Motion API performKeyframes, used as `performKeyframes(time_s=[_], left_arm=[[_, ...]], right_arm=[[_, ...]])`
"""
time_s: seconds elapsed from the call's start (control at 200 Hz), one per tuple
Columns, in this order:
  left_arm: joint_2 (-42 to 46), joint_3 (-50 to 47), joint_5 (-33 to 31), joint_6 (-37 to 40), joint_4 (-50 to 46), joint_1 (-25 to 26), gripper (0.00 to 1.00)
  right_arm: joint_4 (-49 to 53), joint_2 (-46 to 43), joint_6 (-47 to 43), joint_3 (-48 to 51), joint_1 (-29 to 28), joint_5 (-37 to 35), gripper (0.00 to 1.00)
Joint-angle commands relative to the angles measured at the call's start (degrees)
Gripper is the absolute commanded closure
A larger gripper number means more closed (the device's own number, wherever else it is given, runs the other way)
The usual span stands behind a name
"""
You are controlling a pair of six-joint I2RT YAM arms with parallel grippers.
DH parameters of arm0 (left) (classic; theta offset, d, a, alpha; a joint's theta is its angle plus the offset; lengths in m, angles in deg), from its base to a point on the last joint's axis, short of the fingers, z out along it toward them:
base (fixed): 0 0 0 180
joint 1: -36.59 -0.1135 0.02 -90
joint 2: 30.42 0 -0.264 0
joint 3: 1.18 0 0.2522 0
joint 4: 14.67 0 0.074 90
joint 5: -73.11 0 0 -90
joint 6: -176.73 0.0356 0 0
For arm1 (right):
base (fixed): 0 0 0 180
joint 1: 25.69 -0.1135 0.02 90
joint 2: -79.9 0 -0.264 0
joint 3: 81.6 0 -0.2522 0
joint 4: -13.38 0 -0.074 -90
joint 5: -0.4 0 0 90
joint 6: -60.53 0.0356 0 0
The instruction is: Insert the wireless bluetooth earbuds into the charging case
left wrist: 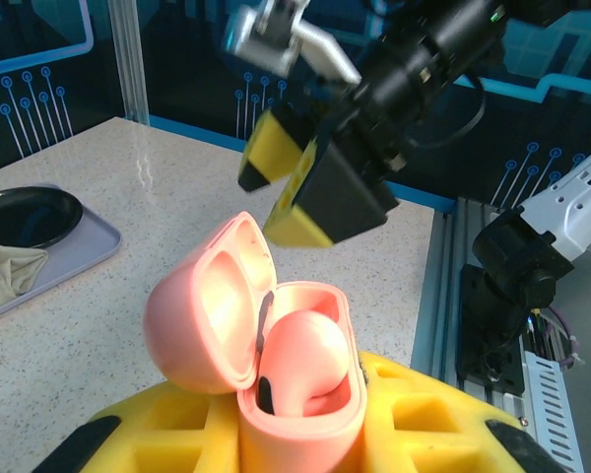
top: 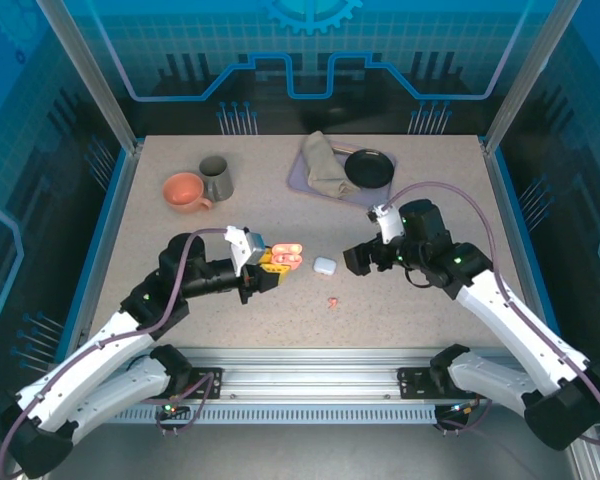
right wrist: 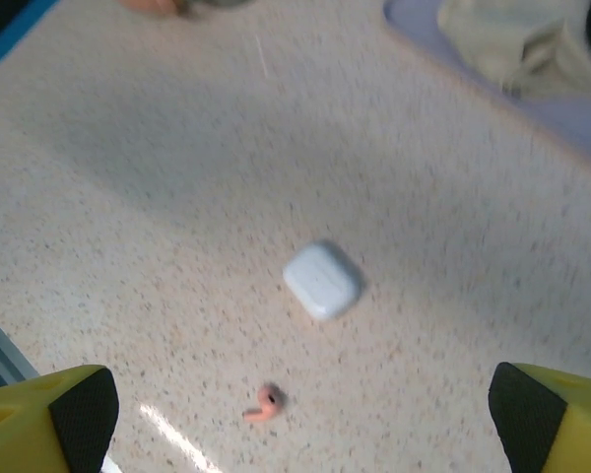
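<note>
Our left claw [top: 268, 266] is clamping the open pink case [left wrist: 276, 394], with what looks like a pink earbud [left wrist: 300, 355] sitting inside. Our right claw [top: 356, 259] is hovering spread wide over the table [right wrist: 128, 197], where a white case [right wrist: 322, 281] and loose pink earbud [right wrist: 266, 401] are lying.

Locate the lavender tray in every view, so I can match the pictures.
Top external: the tray at the far side, right of centre.
Left wrist: the tray at the left edge, mid-height.
Right wrist: the tray in the top right corner.
Shared landmark: the beige cloth lying on it.
</note>
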State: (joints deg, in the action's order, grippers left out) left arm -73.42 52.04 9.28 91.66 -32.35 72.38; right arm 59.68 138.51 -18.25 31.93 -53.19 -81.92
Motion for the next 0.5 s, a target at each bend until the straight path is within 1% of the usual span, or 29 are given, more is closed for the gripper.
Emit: performKeyframes(time_s=[0.0, 0.05, 0.12, 0.2, 0.305, 0.32, 0.405, 0.495], left_arm=[[1.0, -0.27, -1.05, 1.56, -0.56, 0.33, 1.0], [0.99, -0.26, -1.2, 1.58, -0.7, 0.27, 1.0], [0.99, -0.26, -1.29, 1.49, -0.74, 0.33, 1.0], [0.92, -0.26, -1.4, 1.48, -0.8, 0.33, 1.0], [0.9, -0.27, -1.56, 1.56, -0.74, 0.33, 1.0], [0.9, -0.28, -1.56, 1.57, -0.7, 0.33, 1.0], [0.9, -0.26, -1.75, 1.63, -0.82, 0.33, 1.0], [0.99, -0.28, -1.87, 1.66, -0.98, 0.31, 1.0]], right_arm=[[0.27, 2.91, 4.22, 3.62, 3.16, 8.64, 0.0], [0.72, 5.3, 4.3, 4.02, 3.51, 10.62, 0.0], [1.33, 8.59, 4.55, 4.04, 3.12, 11.63, 0.0], [1.67, 12.28, 4.68, 3.74, 2.21, 12.25, 0.08], [4.27, 17.47, 4.09, 2.69, -0.88, 8.91, 0.15], [4.67, 18.33, 4.01, 1.07, -1.34, 8.4, 0.16], [6.55, 22.67, 3.81, -1.18, -3.85, 5.52, 0.22], [8.08, 26.64, 4.05, -3.71, -7.02, 1.78, 0.25]])
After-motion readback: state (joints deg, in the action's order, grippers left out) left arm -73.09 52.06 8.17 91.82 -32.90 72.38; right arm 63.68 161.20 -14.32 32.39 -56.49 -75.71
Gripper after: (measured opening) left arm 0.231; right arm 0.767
